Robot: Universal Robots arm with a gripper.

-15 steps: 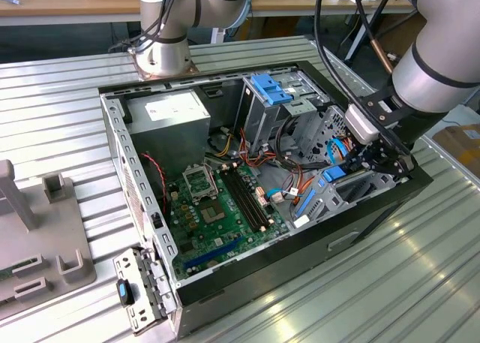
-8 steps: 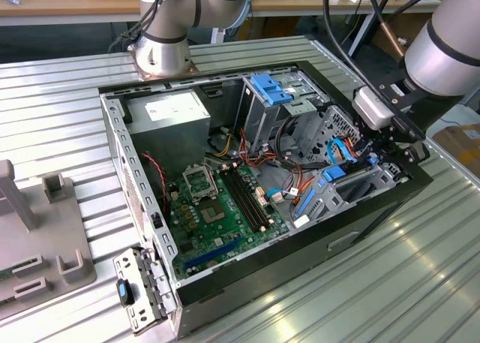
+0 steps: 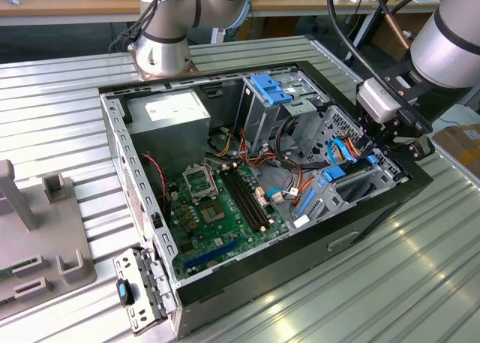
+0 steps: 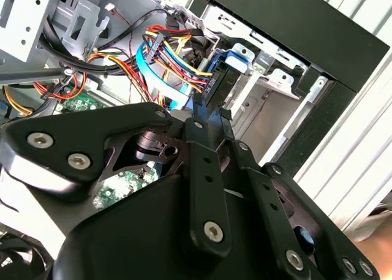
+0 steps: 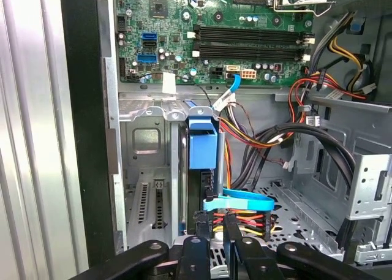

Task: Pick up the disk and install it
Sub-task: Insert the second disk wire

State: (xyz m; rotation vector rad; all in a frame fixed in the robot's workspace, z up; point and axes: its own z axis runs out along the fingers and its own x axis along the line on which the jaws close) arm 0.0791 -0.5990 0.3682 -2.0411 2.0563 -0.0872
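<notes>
My claw (image 3: pixel 397 136) hangs at the edge of the open computer case (image 3: pixel 375 208) on the exterior view's right, low over the drive bay (image 3: pixel 349 189). Whether it is clenched or released I cannot tell; its dark linkages crowd both wrist views and hide the tips.

The disk (image 5: pixel 202 170) stands on edge in the bay just ahead of my claw, its blue carrier (image 5: pixel 203 144) facing up toward the motherboard (image 5: pixel 214 32) in the first wrist view. In the second wrist view the disk (image 4: pixel 222 81) shows as a dark slab with a blue tab, pressed close by cables.

Much crowds the way. A light blue flat cable (image 5: pixel 239 201) crosses right in front of my claw, and a bundle of red, orange and yellow wires (image 5: pixel 245 133) runs beside the disk. Thick black cables (image 5: pixel 306 139) loop over the perforated case floor.

I count one motherboard with four dark memory slots (image 5: pixel 248 41), one grey power supply (image 3: pixel 176 118), and one upright metal cage (image 3: pixel 262 114) topped by a light-blue bracket (image 3: pixel 270 88). One arm base (image 3: pixel 161 54) stands on the ribbed metal surface (image 3: pixel 420 283) behind the case. A grey fixture (image 3: pixel 45 230) with several small brackets sits on the exterior view's left.
</notes>
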